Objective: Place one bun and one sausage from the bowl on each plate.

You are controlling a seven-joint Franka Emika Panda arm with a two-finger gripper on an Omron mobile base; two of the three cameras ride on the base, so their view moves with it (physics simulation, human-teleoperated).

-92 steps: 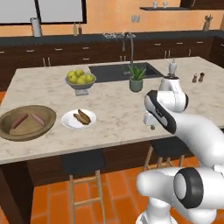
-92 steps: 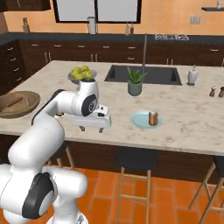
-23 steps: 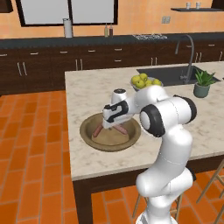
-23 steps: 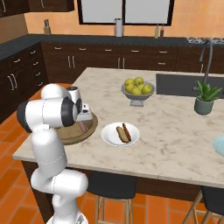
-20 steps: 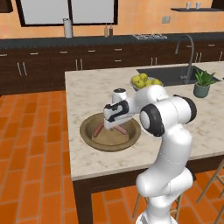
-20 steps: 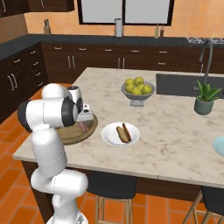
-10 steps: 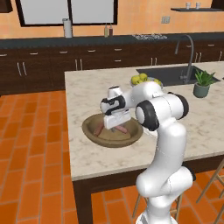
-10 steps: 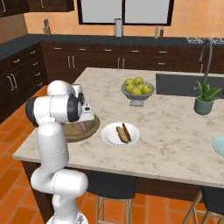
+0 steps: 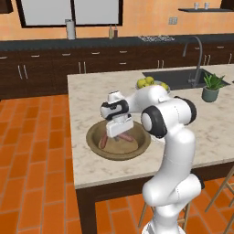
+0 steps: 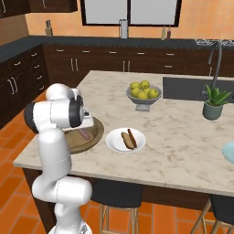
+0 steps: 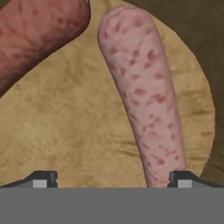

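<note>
Bowl (image 9: 94, 142) held two sausages (image 11: 142, 100), the paler lying lengthwise toward the tool (image 11: 109, 177), spread wide; white plate (image 10: 114, 141) sat just right.

The brown bowl (image 9: 97, 145) sits near the island's corner with bare marble around its rim on the floor side, so there's room to come in from there. Inside it gets crowded — the gripper (image 9: 119, 135), jaws spread wide, hangs low over the middle, and the pale sausage (image 11: 142, 100) runs right up against one fingertip (image 11: 181, 178) in the hand view, with the darker sausage (image 11: 39, 30) lying off toward the other side. Tan floor between them is open. Beside the bowl, the white plate (image 10: 114, 142) with its bun sits close. The grey fruit bowl (image 10: 143, 103) stands further back — well apart from the brown bowl.
</note>
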